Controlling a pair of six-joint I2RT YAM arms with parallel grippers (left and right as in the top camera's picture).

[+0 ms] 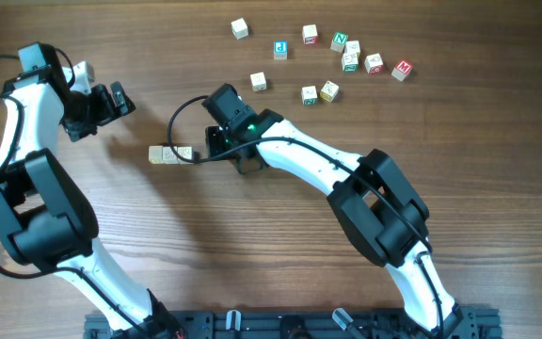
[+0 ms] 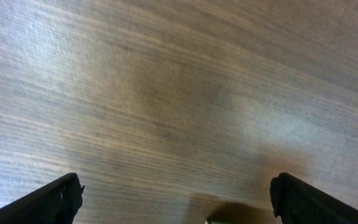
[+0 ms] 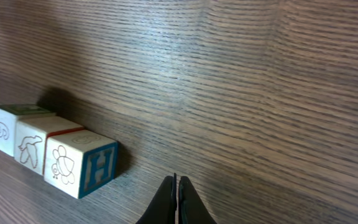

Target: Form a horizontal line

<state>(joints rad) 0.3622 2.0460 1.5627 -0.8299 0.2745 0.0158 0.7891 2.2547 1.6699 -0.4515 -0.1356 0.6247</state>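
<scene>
Pincers first: my right pincer (image 3: 177, 182) clenched, tips together, holding nothing; my left pincer (image 2: 178, 199) released wide above brown wood-grain table (image 2: 166, 74). Near right pincer, apart from it, row of three small pale cream wooden cubes (image 3: 48, 149), touching side to side. Loose lettered cubes (image 1: 342, 56) well apart.

The horizontal line (image 1: 170, 153) lies on the bench (image 1: 252, 254), left of centre, its three cubes touching side to side. The right tool (image 3: 178, 196) sits just beside the row's right end, apart from it. The left tool (image 1: 120, 97) hangs behind the row and to its left, near but clear of it. The loose cubes (image 1: 350, 62) lie scattered toward the far right of the bench, behind the right arm (image 1: 346, 179) and well apart from the row.
</scene>
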